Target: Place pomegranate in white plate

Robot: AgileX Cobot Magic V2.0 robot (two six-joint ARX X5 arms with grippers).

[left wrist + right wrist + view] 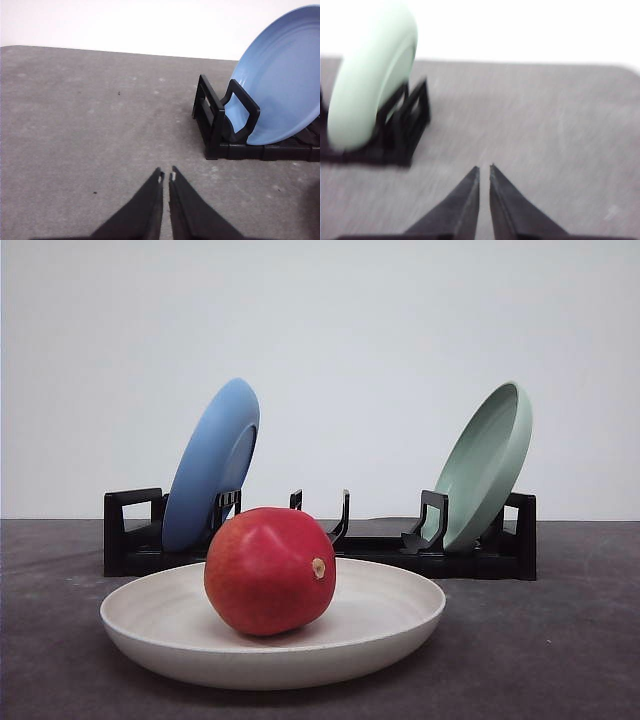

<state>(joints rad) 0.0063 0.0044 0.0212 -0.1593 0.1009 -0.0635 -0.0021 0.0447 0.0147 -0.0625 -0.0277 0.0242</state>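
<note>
Red and glossy, the pomegranate [269, 571] is sitting inside the white plate [400, 625], a little left of the plate's middle, at the near edge of the desk [560, 640]. Its small tan nub is pointing to the right and slightly toward me, so the fruit's long axis is lying roughly left to right across the plate. It is resting on the plate's floor and looks steady, not leaning on the rim.

Behind it, a black rack [470, 560] is running left to right, carrying a blue plate [212, 462] tilted at the left end and a pale green plate [487, 463] tilted at the right end.

From its wrist view, the left tool [166, 176] is hanging over bare desk with its tips drawn together and nothing between them, the blue plate and the rack's left end lying ahead of it. The right tool [484, 170] is likewise pinched together on nothing, with the green plate and the rack's right end ahead; that picture is blurred.

Judging from this, the fruit is lying nearer than the rack and between the two arms, apart from both tools. I cannot tell which arm is closer to it. The placing looks done, and nothing seems to be calling for another grasp.
</note>
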